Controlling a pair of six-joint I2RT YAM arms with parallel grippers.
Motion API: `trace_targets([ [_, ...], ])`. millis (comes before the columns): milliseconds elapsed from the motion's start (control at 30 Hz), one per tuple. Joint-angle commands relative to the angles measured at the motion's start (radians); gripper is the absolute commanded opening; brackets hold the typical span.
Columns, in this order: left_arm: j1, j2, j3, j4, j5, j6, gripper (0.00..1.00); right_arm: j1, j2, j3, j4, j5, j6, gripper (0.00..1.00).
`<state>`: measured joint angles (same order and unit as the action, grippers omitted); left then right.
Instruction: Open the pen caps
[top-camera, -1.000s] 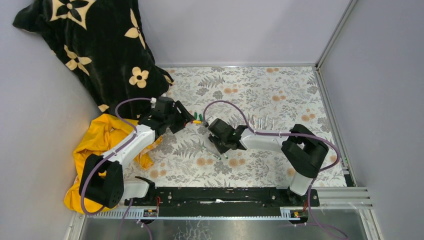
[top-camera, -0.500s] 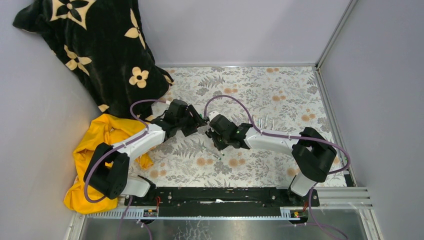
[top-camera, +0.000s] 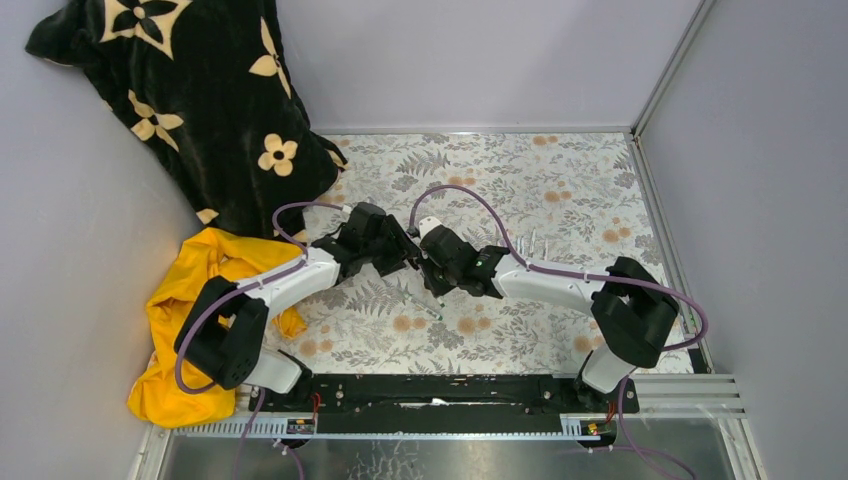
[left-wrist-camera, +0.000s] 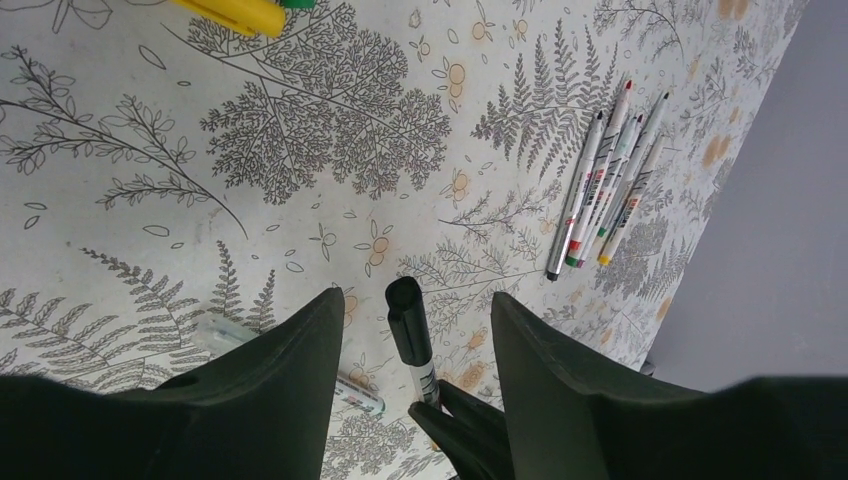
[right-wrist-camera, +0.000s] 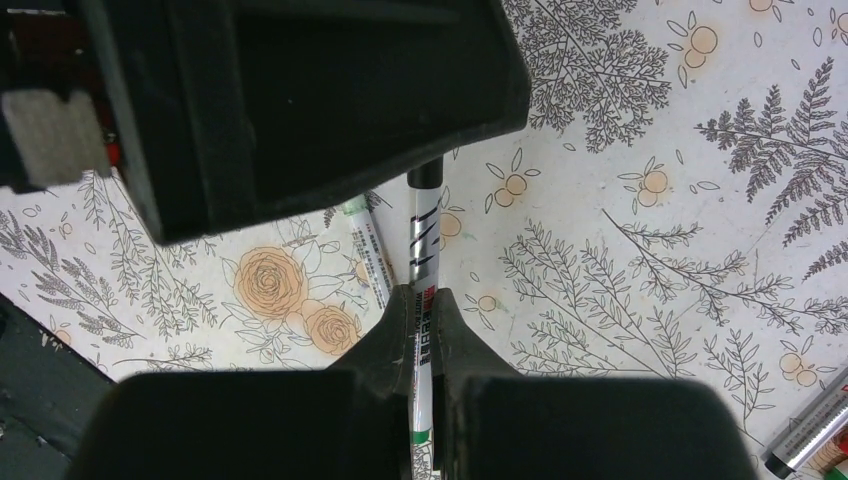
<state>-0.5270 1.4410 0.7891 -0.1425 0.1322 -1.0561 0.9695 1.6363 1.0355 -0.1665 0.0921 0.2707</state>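
Table: covered in a fern and flower print, with walls on three sides. A black blanket with cream flowers is heaped in the far left corner. A yellow cloth lies below it at the table's left edge.

Left arm and right arm: both reach inward and meet nose to nose above the middle of the table.

Right gripper: clamped tight on the pale barrel of a pen, which is held off the table and points toward the left arm.

Left gripper: spread wide. Its fingers stand one on each side of the pen's black cap, with a clear gap on both sides. The cap is seated on the pen.

Other items on the table:
- A second pen lies just beside and below the held one.
- A row of pens lies side by side, well off to the right. Whether these are capped cannot be told.
- A yellow cap lies at the far edge of the left wrist view, with a green cap touching it
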Motion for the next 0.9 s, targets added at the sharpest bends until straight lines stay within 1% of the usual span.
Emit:
trace_targets([
  [0, -0.008, 0.014, 0.025, 0.069, -0.001, -0.018, 0.59, 0.008, -0.044, 0.042, 0.039, 0.027, 0.014, 0.0],
  [200, -0.016, 0.038, 0.033, 0.088, 0.012, -0.028, 0.47, 0.004, -0.045, 0.043, 0.048, 0.039, 0.016, 0.0],
  [300, -0.019, 0.046, 0.035, 0.09, 0.015, -0.032, 0.46, -0.003, -0.045, 0.041, 0.056, 0.039, 0.018, 0.0],
  [400, -0.02, 0.051, 0.037, 0.094, 0.01, -0.036, 0.43, -0.006, -0.04, 0.043, 0.057, 0.036, 0.019, 0.0],
  [467, -0.02, 0.052, 0.039, 0.099, 0.008, -0.037, 0.39, -0.008, -0.039, 0.038, 0.063, 0.042, 0.021, 0.0],
  [533, -0.02, 0.056, 0.046, 0.1, 0.01, -0.038, 0.33, -0.009, -0.04, 0.031, 0.067, 0.043, 0.022, 0.0],
  [600, -0.022, 0.061, 0.057, 0.1, 0.014, -0.039, 0.23, -0.012, -0.039, 0.029, 0.069, 0.045, 0.024, 0.0],
  [633, -0.023, 0.063, 0.061, 0.101, 0.014, -0.039, 0.17, -0.013, -0.038, 0.029, 0.07, 0.047, 0.024, 0.0],
  [700, -0.025, 0.066, 0.07, 0.101, 0.015, -0.034, 0.01, -0.016, -0.038, 0.028, 0.069, 0.053, 0.025, 0.0],
  [867, -0.027, 0.094, 0.104, 0.097, 0.002, -0.016, 0.0, -0.023, -0.037, 0.037, 0.054, 0.051, 0.028, 0.0],
])
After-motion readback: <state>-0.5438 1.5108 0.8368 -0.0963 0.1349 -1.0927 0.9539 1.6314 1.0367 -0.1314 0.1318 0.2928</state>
